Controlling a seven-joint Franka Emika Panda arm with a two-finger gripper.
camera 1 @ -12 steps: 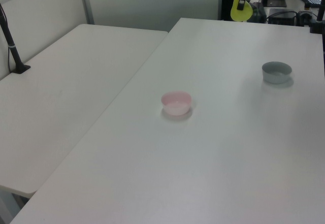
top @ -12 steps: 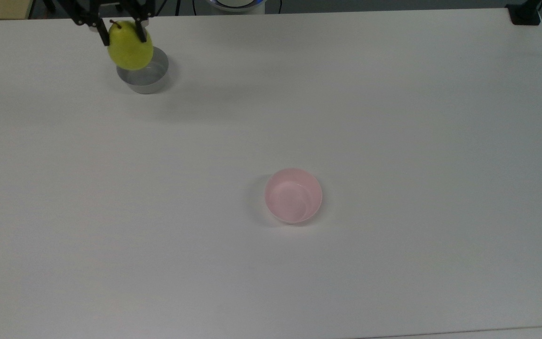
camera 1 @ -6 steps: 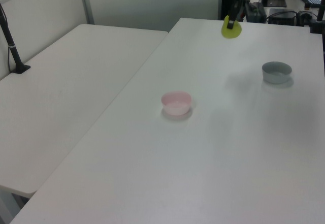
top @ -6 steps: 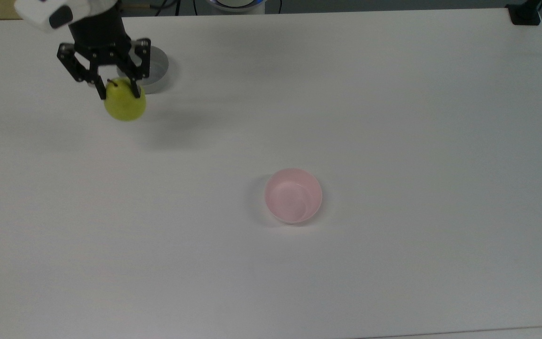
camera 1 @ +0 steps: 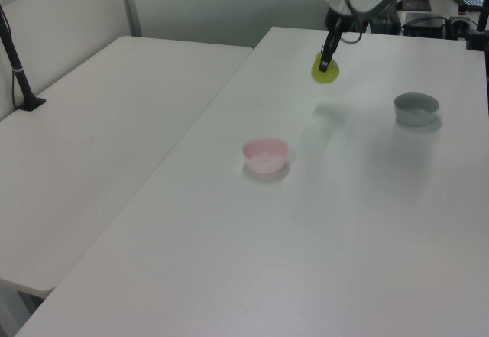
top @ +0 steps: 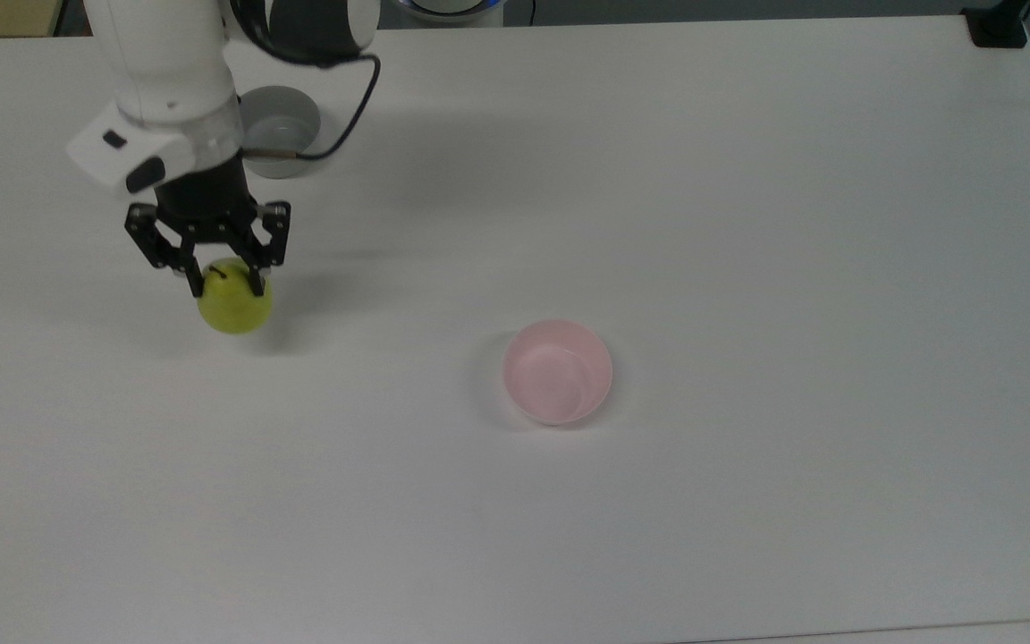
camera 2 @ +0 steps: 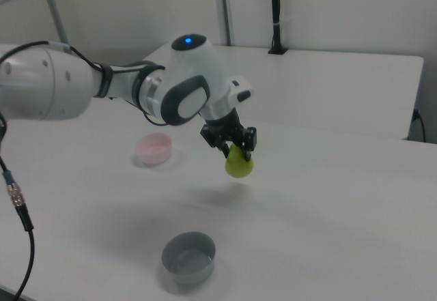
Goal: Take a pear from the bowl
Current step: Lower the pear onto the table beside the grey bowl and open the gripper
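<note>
Pears: 1, the pear (top: 234,309), at 9 o'clock in the top view.
Bowls: 2, the pink bowl (top: 558,372) and the grey bowl (top: 280,131).
Grippers: 1, the gripper (top: 227,284).

Overhead top view; opposite oblique side views, all sharing the table (top: 747,224).

Pear (top: 234,309) yellow-green; bowl (top: 558,372) pale pink; 2nd bowl (top: 280,122) grey; claw (top: 226,283) black.
</note>
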